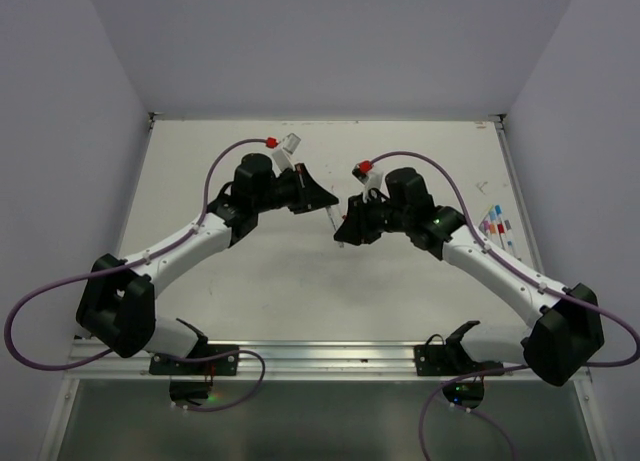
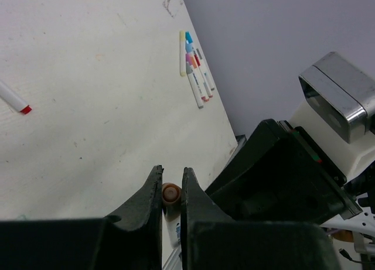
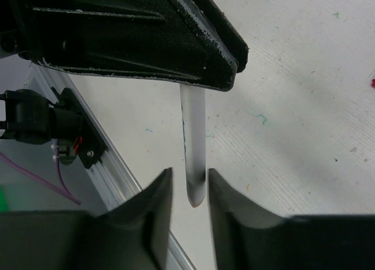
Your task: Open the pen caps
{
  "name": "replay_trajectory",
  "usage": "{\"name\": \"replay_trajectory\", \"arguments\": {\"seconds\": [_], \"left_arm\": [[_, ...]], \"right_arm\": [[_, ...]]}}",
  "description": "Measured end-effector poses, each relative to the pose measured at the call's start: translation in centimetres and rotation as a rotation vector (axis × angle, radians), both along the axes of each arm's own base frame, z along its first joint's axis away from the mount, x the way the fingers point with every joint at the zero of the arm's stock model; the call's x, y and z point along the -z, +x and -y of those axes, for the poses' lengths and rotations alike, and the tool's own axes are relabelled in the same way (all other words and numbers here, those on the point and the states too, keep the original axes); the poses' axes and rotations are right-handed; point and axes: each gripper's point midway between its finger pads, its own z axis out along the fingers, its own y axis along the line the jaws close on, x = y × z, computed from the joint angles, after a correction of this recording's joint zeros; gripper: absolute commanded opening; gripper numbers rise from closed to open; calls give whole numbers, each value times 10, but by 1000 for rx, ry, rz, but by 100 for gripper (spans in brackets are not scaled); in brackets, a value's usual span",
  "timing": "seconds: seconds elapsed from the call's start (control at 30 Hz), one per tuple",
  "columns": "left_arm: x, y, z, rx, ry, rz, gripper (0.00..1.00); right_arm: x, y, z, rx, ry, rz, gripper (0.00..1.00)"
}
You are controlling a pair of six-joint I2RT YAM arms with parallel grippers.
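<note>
A thin white pen point(image 1: 332, 219) hangs above the table between both arms. My left gripper point(image 1: 327, 200) is shut on its far end; in the left wrist view the jaws point(image 2: 171, 170) pinch a round orange-brown pen end point(image 2: 170, 192). In the right wrist view the white barrel point(image 3: 193, 129) runs down from the left gripper's black finger point(image 3: 225, 71) to a tapered tip. That tip sits between the jaws of my right gripper point(image 3: 190, 171), which stand slightly apart with a thin gap on each side. Whether a cap is on it I cannot tell.
Several more pens with coloured ends point(image 2: 194, 71) lie in a row by the table's right edge point(image 1: 497, 223). A loose white pen with a red tip point(image 2: 14, 100) lies on the table. The aluminium rail point(image 1: 320, 356) runs along the near edge, and grey walls close in the table.
</note>
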Motion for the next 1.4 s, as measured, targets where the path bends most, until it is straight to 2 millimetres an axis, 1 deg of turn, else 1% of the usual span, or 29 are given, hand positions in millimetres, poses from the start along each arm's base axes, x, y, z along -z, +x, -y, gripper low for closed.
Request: {"name": "replay_trajectory", "arguments": {"seconds": [0.03,0.1,0.13,0.17,0.2,0.3,0.33,0.37,0.4,0.47,0.6,0.83,0.93,1.13,1.2,1.3,1.4], "left_arm": [[0,0,0,-2,1,0,0],[2,0,-1,-3,4,-3,0],[2,0,-1,-3,4,-4,0],[3,0,-1,-3,6,-7,0],[3,0,-1,-4,7,-8,0],[3,0,-2,-7,7,-7,0],[2,0,-2,-9,4,-8,0],[1,-1,-2,-10,3,-7,0],[-1,0,-4,-13,2,-4,0],[1,3,-8,-37,14,-8,0],[7,5,-13,-64,34,-27,0],[17,10,-29,-125,78,-62,0],[16,14,-32,-139,92,-55,0],[14,22,-45,-181,78,-30,0],[16,21,-49,-187,58,-23,0],[21,15,-61,-182,23,-42,0],[19,12,-67,-155,-24,-50,0]], "right_arm": [[0,0,-1,1,1,-4,47],[0,-2,-2,-6,2,-2,54],[-1,-2,-4,-9,4,1,60],[-3,-1,-6,-9,7,6,60],[-5,0,-9,-10,13,15,57],[-8,6,-16,-10,25,25,40],[-8,8,-19,-10,24,23,17],[-6,11,-20,-9,18,23,5],[-3,15,-21,5,9,15,0],[-1,20,-24,11,8,9,0],[3,20,-28,30,-19,25,0],[12,19,-36,97,-134,141,0],[11,22,-38,124,-152,176,0],[10,28,-48,124,-106,194,0],[11,26,-53,112,-74,188,0],[14,18,-62,77,-9,164,0],[12,13,-70,56,55,146,0]]}}
